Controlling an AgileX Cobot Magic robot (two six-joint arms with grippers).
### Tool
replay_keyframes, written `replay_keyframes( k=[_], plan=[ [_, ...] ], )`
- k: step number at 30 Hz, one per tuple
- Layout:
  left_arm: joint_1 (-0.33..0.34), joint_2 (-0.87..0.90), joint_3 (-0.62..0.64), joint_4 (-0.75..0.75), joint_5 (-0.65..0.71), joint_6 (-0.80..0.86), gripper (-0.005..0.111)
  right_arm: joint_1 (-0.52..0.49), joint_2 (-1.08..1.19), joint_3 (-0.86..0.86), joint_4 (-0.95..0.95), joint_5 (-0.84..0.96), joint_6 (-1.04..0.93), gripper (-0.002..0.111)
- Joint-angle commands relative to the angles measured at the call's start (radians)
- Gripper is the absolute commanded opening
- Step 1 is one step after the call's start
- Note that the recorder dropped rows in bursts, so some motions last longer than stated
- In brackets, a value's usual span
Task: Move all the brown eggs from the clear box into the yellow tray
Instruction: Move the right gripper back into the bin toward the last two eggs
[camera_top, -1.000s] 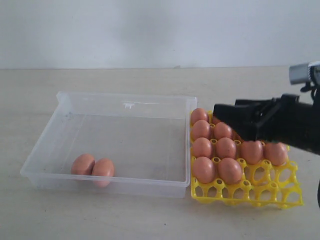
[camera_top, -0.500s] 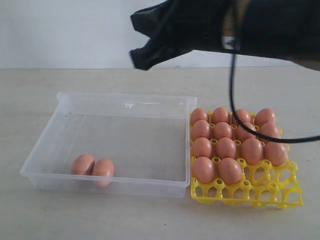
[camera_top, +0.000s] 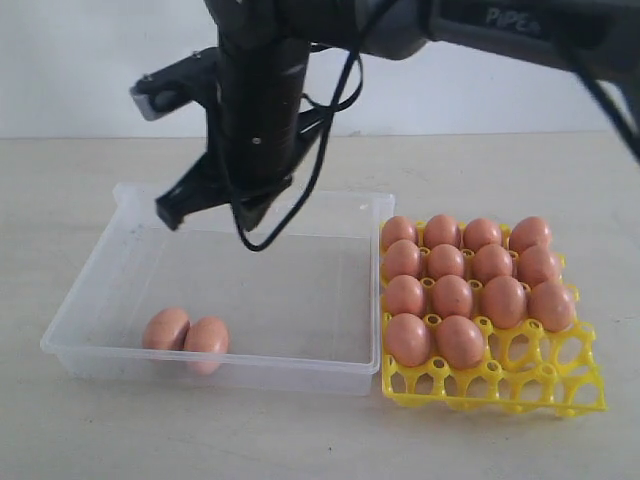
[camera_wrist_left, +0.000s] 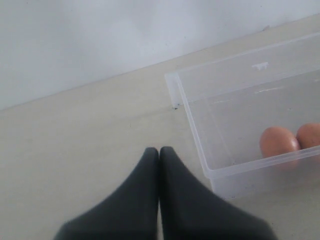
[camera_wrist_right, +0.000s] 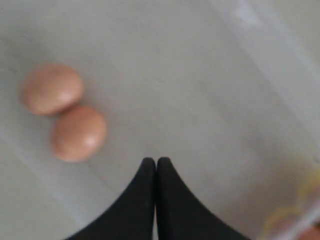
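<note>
from where i stood the pale worktop (camera_top: 100, 430) filled most of the scene, and on it the clear box (camera_top: 290, 375) took up the left and middle, with the smaller yellow tray (camera_top: 520, 385) set just beside its right wall. above the box hung the right arm (camera_top: 255, 100), a dark mass reaching in from the right side and across the middle, pointing down over the far half of the box. its right pincer (camera_wrist_right: 152, 162) was closed tip to tip with nothing between the jaws, poised over the bare floor of the box, well above it, with the two loose eggs off to one side of it. the left pincer (camera_wrist_left: 159, 150) was likewise pressed closed and empty, hovering over bare worktop just outside a corner of the box. as for the brown eggs (camera_top: 452, 296), i counted fourteen seated in the tray, filling the three far rows and the two left cups of the fourth row, so the two right cups of that row and the whole nearest row stood empty. the other two lay touching each other in the near left corner of the box, one (camera_top: 167, 328) beside the other (camera_top: 207, 340). to my eye the job was nearly done: two eggs left to carry, six cups waiting, and the right pincer would have to open before it could take either one.
</note>
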Motion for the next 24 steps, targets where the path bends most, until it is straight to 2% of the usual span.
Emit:
replay_keyframes(
  k=[1, 6, 8, 24],
  plan=[
    [0.001, -0.002, -0.001, -0.008, -0.008, 0.0, -0.004, -0.018, 0.099, -0.105, 0.154, 0.032, -0.015, 0.016],
    [0.001, -0.002, -0.001, -0.008, -0.008, 0.0, -0.004, -0.018, 0.181, -0.11, 0.178, 0.047, 0.091, 0.054],
    [0.001, -0.002, -0.001, -0.008, -0.008, 0.0, -0.004, -0.018, 0.205, -0.11, 0.18, 0.047, 0.158, 0.062],
    [0.001, -0.002, -0.001, -0.008, -0.008, 0.0, -0.004, -0.016, 0.271, -0.11, 0.304, 0.047, 0.333, 0.063]
  ],
)
